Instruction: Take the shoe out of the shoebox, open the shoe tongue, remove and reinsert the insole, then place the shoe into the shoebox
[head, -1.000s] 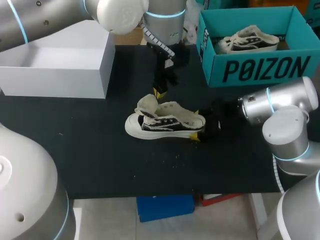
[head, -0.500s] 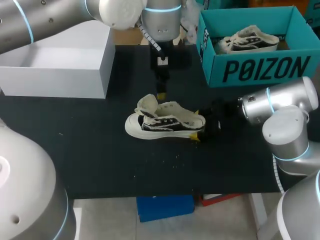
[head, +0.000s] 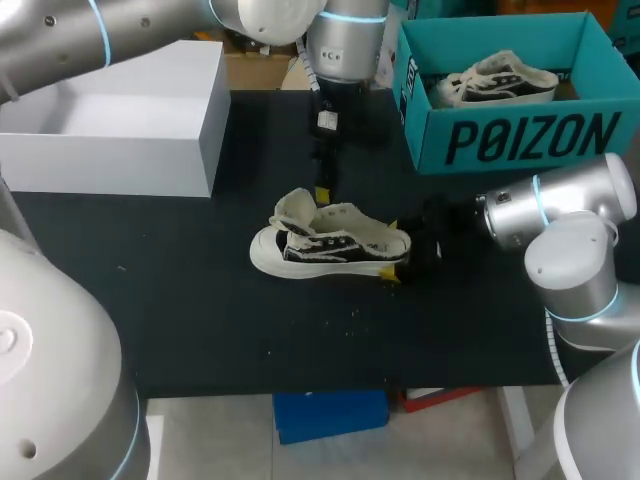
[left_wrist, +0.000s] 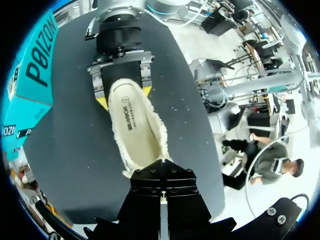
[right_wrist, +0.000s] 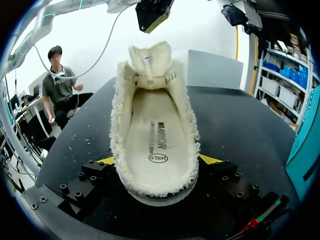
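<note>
A white low shoe with black sides (head: 330, 245) lies on the black table, toe to the left. Its tongue (head: 295, 208) stands pulled up, and the cream insole (right_wrist: 155, 135) lies inside. My right gripper (head: 398, 252) comes in from the right and holds the heel, a yellow-tipped finger (right_wrist: 210, 159) pressing on each side. In the right wrist view the gripper (right_wrist: 157, 165) has the shoe (right_wrist: 155, 130) between its fingers. My left gripper (head: 322, 190) hangs shut just above the tongue and holds nothing. In its own view the gripper (left_wrist: 162, 172) looks down into the shoe (left_wrist: 137, 125).
The teal shoebox (head: 520, 135) stands at the back right with a second shoe (head: 500, 80) in it. A white box (head: 120, 125) sits at the back left. Small crumbs dot the table in front of the shoe.
My left arm's wrist has swung to the right and straightened above the shoe, its gripper staying shut over the tongue. The shoe and the right arm have kept still.
</note>
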